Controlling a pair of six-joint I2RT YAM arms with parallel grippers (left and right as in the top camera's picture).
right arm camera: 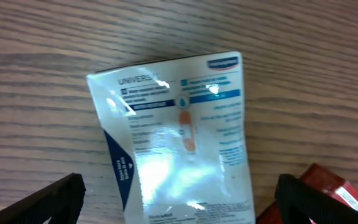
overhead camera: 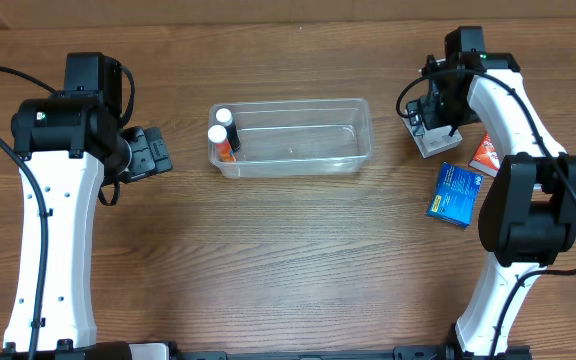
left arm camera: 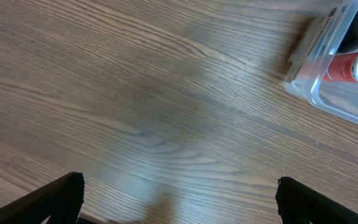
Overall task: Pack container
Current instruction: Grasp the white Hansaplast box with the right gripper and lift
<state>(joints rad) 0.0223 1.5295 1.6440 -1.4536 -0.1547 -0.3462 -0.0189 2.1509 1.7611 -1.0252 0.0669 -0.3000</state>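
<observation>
Overhead view, stock as seen.
- Container (overhead camera: 298,140): clear plastic bin, lying lengthwise on the wooden table (overhead camera: 288,260) between the two arms.
- Two white-capped bottles, both inside the container at its end nearer the left arm: one with an orange body (overhead camera: 226,150), one with a dark body (overhead camera: 233,133).
- Left gripper (overhead camera: 158,152): just beyond that bottle end of the container, fingers spread wide, holding nothing.
- Right gripper (overhead camera: 430,122): beyond the container's opposite end, fingers wide apart, over a silvery plaster packet (right arm camera: 179,143) lying flat; contact cannot be told.
- Red box (overhead camera: 485,152): farther from the container than the packet.
- Blue box (overhead camera: 455,193): beside the red box, outside the container.
</observation>
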